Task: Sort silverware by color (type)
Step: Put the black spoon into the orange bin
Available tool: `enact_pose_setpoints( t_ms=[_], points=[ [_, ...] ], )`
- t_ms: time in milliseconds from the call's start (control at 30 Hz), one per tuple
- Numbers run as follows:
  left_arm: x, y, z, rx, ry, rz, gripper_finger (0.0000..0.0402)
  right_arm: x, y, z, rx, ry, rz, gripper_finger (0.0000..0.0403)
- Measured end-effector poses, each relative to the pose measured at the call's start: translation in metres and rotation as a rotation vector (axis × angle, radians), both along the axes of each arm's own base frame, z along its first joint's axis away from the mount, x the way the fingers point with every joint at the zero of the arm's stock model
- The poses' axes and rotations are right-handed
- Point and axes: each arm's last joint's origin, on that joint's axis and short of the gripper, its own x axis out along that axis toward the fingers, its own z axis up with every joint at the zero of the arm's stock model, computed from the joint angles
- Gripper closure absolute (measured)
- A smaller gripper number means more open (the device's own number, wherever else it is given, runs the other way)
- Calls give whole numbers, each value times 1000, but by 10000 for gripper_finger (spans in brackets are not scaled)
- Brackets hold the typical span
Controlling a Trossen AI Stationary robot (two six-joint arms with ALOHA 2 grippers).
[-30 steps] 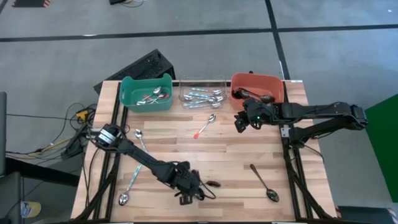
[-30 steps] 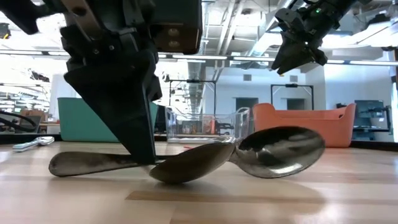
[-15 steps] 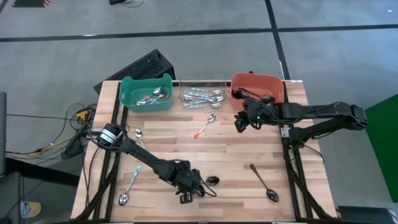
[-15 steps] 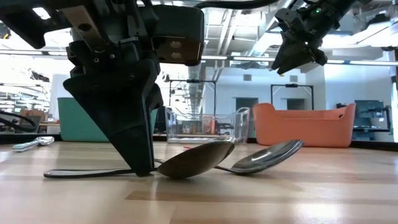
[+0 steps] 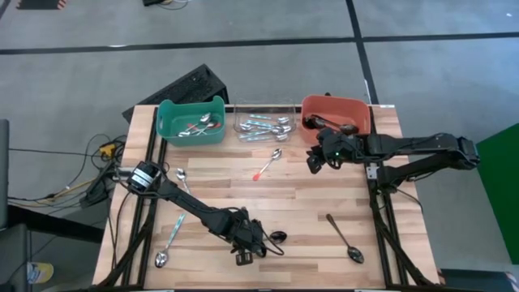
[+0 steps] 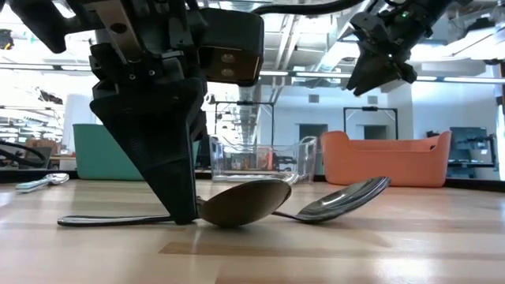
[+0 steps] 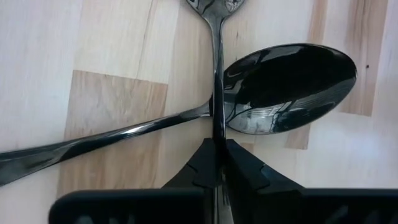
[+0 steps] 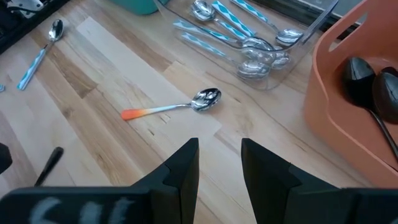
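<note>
My left gripper (image 5: 247, 244) stands at the table's near middle, fingers down, shut on one of two dark spoons that cross each other. The held spoon's bowl (image 6: 343, 199) shows beyond the fingers. The second dark spoon (image 7: 286, 87) lies across it on the wood, its handle (image 6: 110, 219) flat on the table. My right gripper (image 5: 312, 161) hovers open above the table beside the orange bin (image 5: 335, 113). Beyond its fingers (image 8: 219, 162) an orange-handled spoon (image 8: 171, 109) lies flat. My left gripper pinches the dark spoon's thin handle (image 7: 217, 127) between its two fingers, coming from above and pointing down, the fingers in line with the handle. The spoon stays low at the table, its bowl end tilted slightly up, crossing the other spoon's neck.
At the far edge stand a teal bin (image 5: 190, 122), a clear bin (image 5: 263, 123) holding teal-handled spoons, and the orange bin with dark spoons. Loose on the wood: a teal-handled spoon (image 5: 170, 239), a small spoon (image 5: 183, 180) and a dark spoon (image 5: 344, 238) near right.
My left gripper has stayed shut and come down slightly toward the table. The two crossed dark spoons have moved with it: the farther bowl has rolled from facing the low camera to nearly edge-on, and the handle at the left now shows thinner. The right arm has kept still.
</note>
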Motion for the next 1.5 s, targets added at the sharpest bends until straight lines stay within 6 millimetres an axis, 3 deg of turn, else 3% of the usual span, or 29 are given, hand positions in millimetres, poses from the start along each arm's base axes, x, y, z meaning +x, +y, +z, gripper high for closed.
enact_pose_setpoints(
  t_ms=[267,533,1033,1300,1500],
  points=[
    [12,-4,12,4,-47,-10,401,0,4,0,8,-3,13,262],
    [22,-7,25,45,-97,7,399,-3,18,6,70,-43,136,262],
    [23,-6,31,75,-95,18,400,-32,45,34,125,-215,321,262],
    [23,3,52,92,-154,56,401,-39,63,36,355,-213,549,262],
    [26,15,65,111,-196,64,401,-41,76,34,444,-187,598,262]
  ],
)
